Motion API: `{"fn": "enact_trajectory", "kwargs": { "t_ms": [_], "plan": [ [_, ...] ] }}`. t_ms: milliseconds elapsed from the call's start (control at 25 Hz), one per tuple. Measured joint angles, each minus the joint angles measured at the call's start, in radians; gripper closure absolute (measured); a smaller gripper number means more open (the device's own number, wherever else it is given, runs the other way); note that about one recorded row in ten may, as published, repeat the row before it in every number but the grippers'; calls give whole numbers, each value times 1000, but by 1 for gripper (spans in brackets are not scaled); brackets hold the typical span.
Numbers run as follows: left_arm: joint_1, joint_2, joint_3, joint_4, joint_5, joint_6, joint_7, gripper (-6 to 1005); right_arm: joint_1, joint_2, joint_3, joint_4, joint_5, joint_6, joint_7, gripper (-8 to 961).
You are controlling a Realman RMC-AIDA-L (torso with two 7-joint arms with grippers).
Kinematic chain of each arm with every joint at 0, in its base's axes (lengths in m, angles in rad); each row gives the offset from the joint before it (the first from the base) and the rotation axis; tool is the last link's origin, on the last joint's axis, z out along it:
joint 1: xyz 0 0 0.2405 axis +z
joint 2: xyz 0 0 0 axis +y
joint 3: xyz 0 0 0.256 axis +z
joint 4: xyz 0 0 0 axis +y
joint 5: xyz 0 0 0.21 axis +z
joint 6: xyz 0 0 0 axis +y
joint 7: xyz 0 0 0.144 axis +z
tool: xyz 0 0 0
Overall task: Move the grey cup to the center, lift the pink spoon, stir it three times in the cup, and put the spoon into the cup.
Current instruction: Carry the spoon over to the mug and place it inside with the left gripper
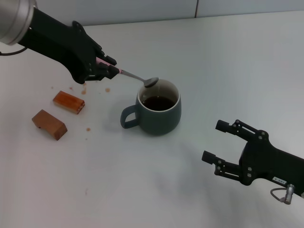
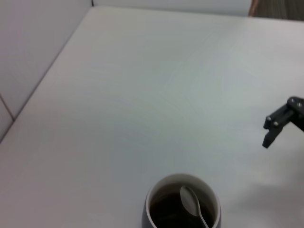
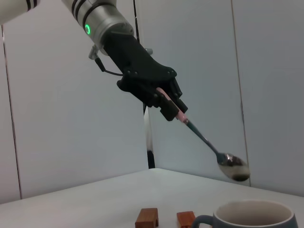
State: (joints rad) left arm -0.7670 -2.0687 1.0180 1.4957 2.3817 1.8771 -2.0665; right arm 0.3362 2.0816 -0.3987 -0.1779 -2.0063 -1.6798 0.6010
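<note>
The grey cup [image 1: 159, 113] stands near the middle of the table with dark liquid inside and its handle toward my left. It also shows in the left wrist view [image 2: 183, 205] and the right wrist view [image 3: 254, 216]. My left gripper [image 1: 110, 68] is shut on the pink handle of the pink spoon [image 1: 137, 77]. The spoon slopes down, its silver bowl [image 3: 232, 167] hanging just above the cup's left rim, clear of the liquid. The spoon's bowl shows over the cup in the left wrist view [image 2: 191, 202]. My right gripper [image 1: 217, 141] is open and empty, to the right of the cup and nearer me.
Two brown rectangular blocks [image 1: 69, 102] [image 1: 49, 124] lie left of the cup, with small brown drips on the table around them. A pale wall runs behind the table.
</note>
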Motion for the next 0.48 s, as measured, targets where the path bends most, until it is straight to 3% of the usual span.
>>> {"fn": "enact_trajectory", "kwargs": {
  "t_ms": [480],
  "plan": [
    [-31, -4, 151, -10, 93, -70, 1, 851, 0, -2, 0, 0, -3, 3, 1, 133]
  ]
}}
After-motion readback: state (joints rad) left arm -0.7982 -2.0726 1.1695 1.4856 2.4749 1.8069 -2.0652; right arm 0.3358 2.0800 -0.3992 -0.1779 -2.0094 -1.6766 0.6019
